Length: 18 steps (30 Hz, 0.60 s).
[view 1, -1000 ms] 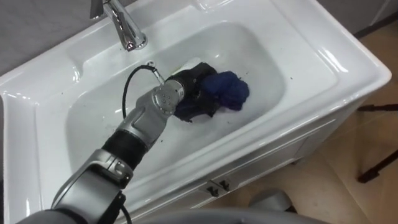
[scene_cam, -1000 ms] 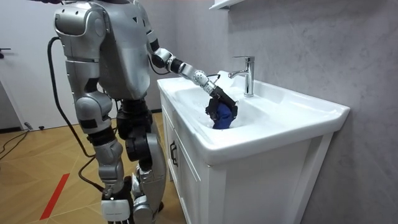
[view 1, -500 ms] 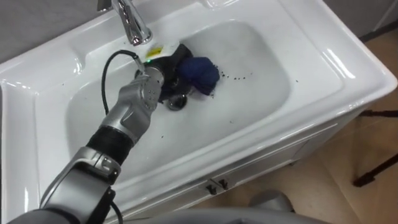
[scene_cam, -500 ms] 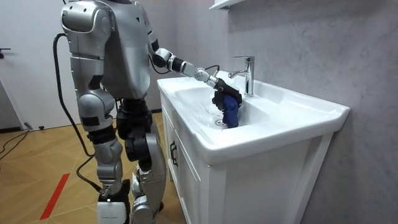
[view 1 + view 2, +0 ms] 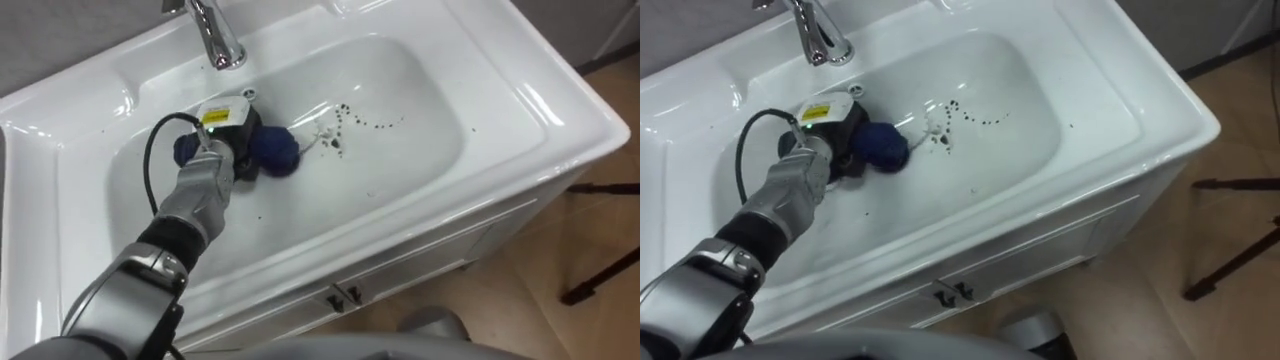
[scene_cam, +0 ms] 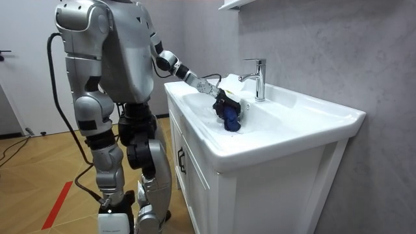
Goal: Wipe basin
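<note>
Over the last second the cloth [image 5: 273, 150] has been dragged across the basin [image 5: 430, 160], from the middle of the bowl, up towards the tap [image 5: 213, 35], and then to the left part of the bowl, where it now lies just in front of the tap's base. It is held by the left hand [image 5: 228, 135], whose fingers are curled into the bundle, with blue folds bulging out on either side of the hand. In the room view the cloth is seen bunched under the hand, low inside the bowl.

A trail of dark specks [image 5: 352, 115] has been left uncovered in the middle of the bowl, so the sweep is judged to have passed over the grit rather than gathered it; the wiping is taken to be partly done, with the centre and right side still to be covered.

The basin is glazed white, smooth and glossy, with rounded corners and a broad flat rim. The tap is polished metal. The cloth is soft, dark blue and crumpled into a thick wad
</note>
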Motion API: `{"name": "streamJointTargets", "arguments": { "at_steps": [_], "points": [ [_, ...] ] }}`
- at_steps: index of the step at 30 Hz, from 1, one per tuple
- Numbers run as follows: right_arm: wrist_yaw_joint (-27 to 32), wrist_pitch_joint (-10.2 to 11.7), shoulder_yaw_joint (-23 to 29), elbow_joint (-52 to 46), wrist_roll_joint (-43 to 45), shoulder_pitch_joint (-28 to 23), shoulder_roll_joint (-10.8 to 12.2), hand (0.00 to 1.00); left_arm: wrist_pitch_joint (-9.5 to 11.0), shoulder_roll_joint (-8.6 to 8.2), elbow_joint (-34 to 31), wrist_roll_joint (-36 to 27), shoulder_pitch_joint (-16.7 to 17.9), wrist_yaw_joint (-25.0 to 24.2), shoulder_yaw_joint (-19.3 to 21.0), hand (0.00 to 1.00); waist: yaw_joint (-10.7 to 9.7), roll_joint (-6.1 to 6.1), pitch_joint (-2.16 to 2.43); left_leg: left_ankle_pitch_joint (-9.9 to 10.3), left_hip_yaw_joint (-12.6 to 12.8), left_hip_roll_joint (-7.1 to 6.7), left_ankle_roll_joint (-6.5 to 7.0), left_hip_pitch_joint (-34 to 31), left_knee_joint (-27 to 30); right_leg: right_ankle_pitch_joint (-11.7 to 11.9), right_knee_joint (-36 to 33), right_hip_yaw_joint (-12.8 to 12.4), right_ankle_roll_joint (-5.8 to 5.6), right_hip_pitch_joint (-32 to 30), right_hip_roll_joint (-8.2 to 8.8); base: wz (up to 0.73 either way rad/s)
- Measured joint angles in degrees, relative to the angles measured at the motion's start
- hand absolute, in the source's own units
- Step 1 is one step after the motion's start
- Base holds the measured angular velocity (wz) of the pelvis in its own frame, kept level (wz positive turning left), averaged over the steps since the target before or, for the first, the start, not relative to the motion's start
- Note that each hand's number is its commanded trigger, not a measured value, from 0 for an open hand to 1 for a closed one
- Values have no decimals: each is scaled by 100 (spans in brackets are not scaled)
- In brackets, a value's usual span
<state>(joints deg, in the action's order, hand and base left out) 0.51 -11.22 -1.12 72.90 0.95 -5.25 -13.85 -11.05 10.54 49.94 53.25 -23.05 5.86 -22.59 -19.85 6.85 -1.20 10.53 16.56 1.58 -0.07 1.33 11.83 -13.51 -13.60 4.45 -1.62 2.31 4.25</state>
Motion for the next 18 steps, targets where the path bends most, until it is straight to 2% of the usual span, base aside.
{"name": "streamJointTargets", "arguments": {
  "at_steps": [2,4,12,16,18],
  "points": [
    [17,15,-38,-7,-22,16,4,0,8,0,66,123,-1,130,0,100,-12,-32,10,-5,18,3,9,-60,22,0,-1,-29,-4,-57,-3,-8],
    [19,6,-42,-38,-43,8,2,0,11,1,107,159,1,266,0,100,70,-52,18,-5,63,18,9,-86,42,16,-15,-139,-4,-122,-25,-15],
    [65,-96,8,-196,68,-43,0,0,10,0,541,381,8,727,0,100,90,-12,43,-6,98,44,5,-52,34,34,-11,-169,14,-118,-50,-5],
    [81,-140,50,-202,527,-66,1,0,9,1,762,403,112,951,31,100,115,-14,42,-12,164,47,-6,100,-41,35,5,-231,17,-17,-65,-7],
    [60,-149,136,-257,718,-57,1,0,9,1,766,529,243,985,199,100,118,-8,51,-12,207,51,-7,137,-50,34,9,-271,19,2,-70,-12]
  ]
}}
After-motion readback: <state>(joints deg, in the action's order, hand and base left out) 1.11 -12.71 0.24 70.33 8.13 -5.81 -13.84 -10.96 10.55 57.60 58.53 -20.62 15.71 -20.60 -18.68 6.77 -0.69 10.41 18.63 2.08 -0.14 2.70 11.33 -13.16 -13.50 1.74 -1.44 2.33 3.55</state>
